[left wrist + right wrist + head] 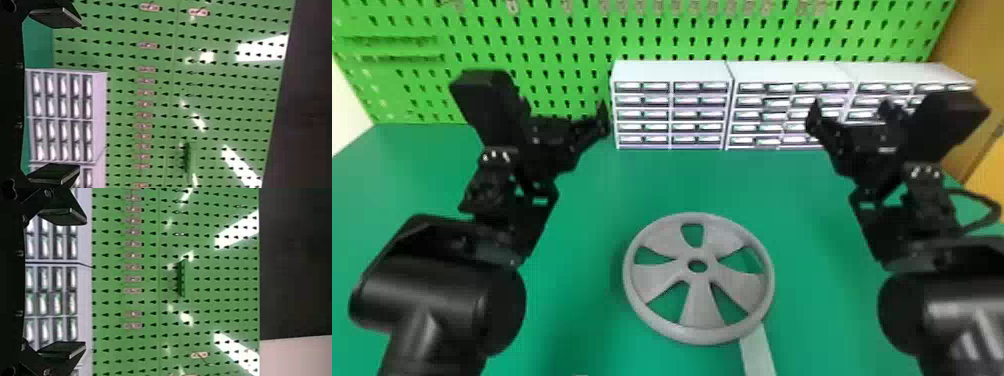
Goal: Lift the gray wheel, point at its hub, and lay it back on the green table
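The gray wheel lies flat on the green table, near the middle and toward the robot, its hub an open round hole among broad spokes. Above the table, beyond the wheel and left of it, is my left gripper. My right gripper is held at a similar height on the other side. In the left wrist view the left gripper has its two fingers wide apart with nothing between them. The right gripper in the right wrist view is likewise spread open and holds nothing.
White drawer cabinets line the back of the table against a green pegboard. A pale strip runs from under the wheel's near right edge toward the robot. Both forearms flank the wheel.
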